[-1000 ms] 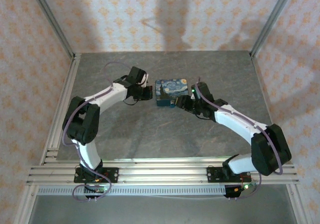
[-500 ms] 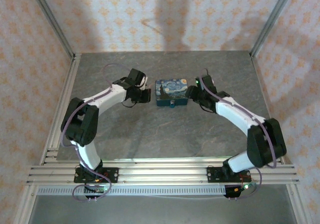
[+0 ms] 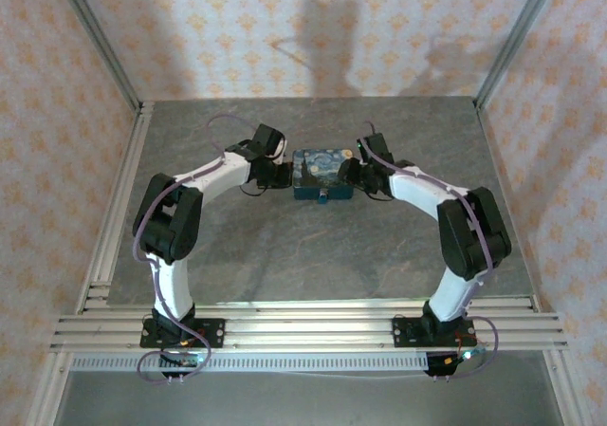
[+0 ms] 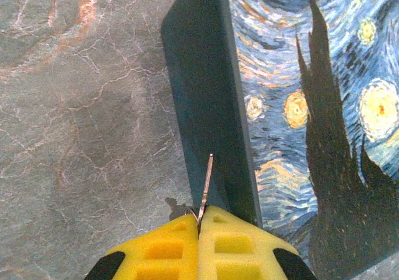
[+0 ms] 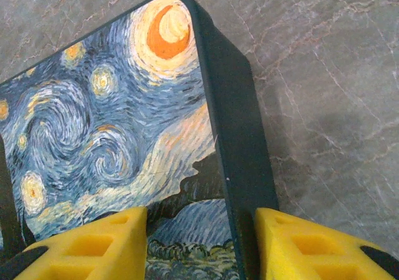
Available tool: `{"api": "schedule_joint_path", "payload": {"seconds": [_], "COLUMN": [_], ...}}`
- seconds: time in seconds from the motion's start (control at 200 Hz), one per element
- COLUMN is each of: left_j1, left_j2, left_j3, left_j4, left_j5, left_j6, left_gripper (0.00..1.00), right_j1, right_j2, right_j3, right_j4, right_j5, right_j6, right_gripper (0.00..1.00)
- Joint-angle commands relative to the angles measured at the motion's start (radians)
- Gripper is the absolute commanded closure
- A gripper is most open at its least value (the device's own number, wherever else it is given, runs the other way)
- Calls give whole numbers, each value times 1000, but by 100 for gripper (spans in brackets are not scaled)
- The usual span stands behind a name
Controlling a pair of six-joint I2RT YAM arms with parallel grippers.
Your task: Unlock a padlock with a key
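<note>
Yellow left pincer [image 4: 198, 212] pinches the key [image 4: 206, 181]; right pincer [image 5: 199, 222] spread astride the box [image 3: 321, 165] wall. Padlock [image 3: 323, 196] hangs on the box's near face — I'd clamp first, then align the key.

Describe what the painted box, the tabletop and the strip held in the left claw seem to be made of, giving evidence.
The painted box: probably tin or coated board; smooth printed lid, matte dark side, rounded corner. The tabletop: stone-look grey with veins, possibly a printed sheet. The strip in the left claw: thin silvery metal, glinting, likely the key.
</note>
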Motion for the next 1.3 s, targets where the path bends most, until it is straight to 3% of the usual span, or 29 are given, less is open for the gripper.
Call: {"api": "schedule_joint_path", "payload": {"seconds": [0.0, 0.155, 0.43, 0.646, 0.776, 1.001, 1.131, 1.296], "left_j1": [-46, -64, -60, 1, 29, 32, 30, 30], "left_j2": [-14, -93, -187, -280, -359, -509, -610, -690], "left_j3": [-19, -68, -126, -223, -297, -461, -553, -593], "left_j4": [31, 37, -29, -8, -4, 50, 98, 31], "left_j5": [18, 5, -63, -59, -70, -50, -13, -37], "left_j6": [0, 9, 49, 36, 29, -1, -3, 31], "left_gripper": [100, 100, 100, 100, 100, 100, 100, 100], "right_j1": [63, 86, 101, 121, 250, 506, 535, 538], "right_j2": [-37, -74, -237, -448, -505, -289, -129, 2], "right_j3": [-58, -83, -137, -188, -203, -120, -55, 12], "right_j4": [-20, -36, -84, -213, -284, -275, -225, -193], "right_j5": [-39, -18, 48, 200, 373, 548, 531, 559], "right_j6": [40, 61, 133, 121, 125, 211, 247, 237], "right_gripper": [53, 52, 40, 37, 40, 44, 45, 47]}}
